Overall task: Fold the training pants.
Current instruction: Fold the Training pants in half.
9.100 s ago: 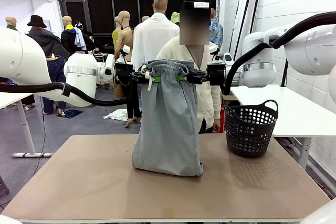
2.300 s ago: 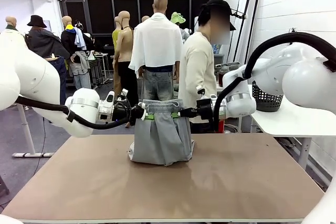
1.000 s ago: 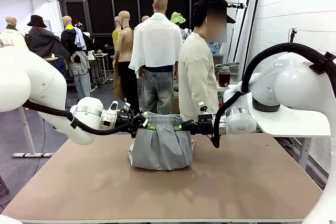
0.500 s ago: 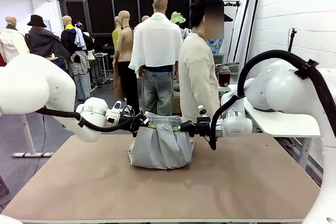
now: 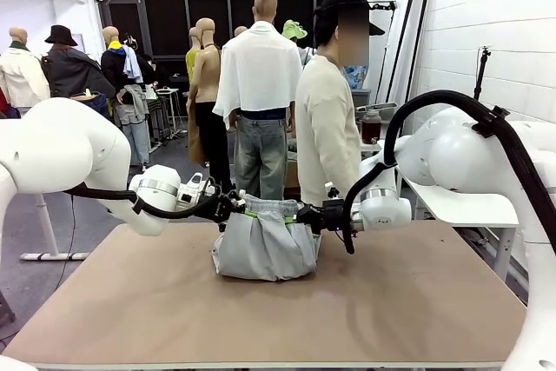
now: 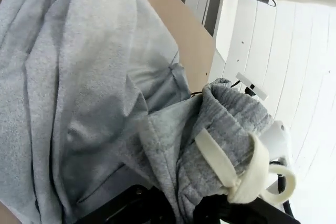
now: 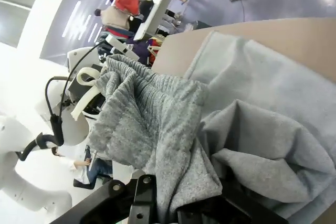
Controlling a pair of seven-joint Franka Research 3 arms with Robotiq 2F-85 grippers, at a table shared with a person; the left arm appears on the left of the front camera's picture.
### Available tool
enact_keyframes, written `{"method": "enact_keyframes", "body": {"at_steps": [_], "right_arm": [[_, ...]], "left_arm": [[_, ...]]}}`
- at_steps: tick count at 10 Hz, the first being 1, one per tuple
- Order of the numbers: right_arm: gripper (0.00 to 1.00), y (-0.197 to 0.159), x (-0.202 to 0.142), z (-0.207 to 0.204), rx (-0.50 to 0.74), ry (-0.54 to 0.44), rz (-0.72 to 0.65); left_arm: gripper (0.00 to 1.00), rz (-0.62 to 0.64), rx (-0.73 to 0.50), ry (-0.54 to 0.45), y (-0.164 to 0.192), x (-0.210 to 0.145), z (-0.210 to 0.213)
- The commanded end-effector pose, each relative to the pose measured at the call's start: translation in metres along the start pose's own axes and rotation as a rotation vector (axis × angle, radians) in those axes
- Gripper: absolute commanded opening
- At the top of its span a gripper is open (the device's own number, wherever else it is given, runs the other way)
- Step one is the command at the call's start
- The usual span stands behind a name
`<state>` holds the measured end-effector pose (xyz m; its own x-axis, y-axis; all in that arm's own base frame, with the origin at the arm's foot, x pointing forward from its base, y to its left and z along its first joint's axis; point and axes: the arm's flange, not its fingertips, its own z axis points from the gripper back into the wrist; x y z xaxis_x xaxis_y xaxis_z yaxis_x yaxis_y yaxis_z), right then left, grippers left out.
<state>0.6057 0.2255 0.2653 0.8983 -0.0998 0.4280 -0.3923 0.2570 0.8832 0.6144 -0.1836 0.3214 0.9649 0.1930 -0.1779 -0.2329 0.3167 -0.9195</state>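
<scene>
We see the training pants (image 5: 265, 248) bunched in a soft grey heap on the brown table (image 5: 261, 319), towards its far side and near the middle; the legs lie crumpled on the tabletop while the waistband is held up just above them, stretched between the two arms; the left gripper (image 5: 236, 209) is clamped on the waistband's left end and the right gripper (image 5: 306, 216) is clamped on its right end, green pads showing against the grey cloth; in the left wrist view we see the gathered waistband (image 6: 220, 129) pinched at the bottom of the picture, with the white drawstring (image 6: 231, 166) looped across it; in the right wrist view the ribbed waistband runs up from the fingers, the rest of the cloth folded beside it; a person (image 5: 328, 128) in a cream top stands at the table's far edge, just behind the pants
</scene>
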Motion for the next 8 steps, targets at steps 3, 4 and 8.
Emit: {"method": "enact_keyframes", "body": {"at_steps": [3, 4, 8], "right_arm": [[0.00, -0.018, 0.011, 0.003, -0.074, -0.032, -0.069], [0.00, -0.020, 0.012, 0.002, -0.080, -0.035, -0.068], [0.00, -0.040, 0.014, 0.002, -0.129, -0.043, -0.098]], "left_arm": [[0.00, 0.067, 0.039, -0.063, 0.017, 0.029, 0.008], [0.00, 0.077, 0.046, -0.070, 0.023, 0.034, 0.007], [0.00, 0.104, 0.058, -0.093, 0.042, 0.046, 0.004]]}}
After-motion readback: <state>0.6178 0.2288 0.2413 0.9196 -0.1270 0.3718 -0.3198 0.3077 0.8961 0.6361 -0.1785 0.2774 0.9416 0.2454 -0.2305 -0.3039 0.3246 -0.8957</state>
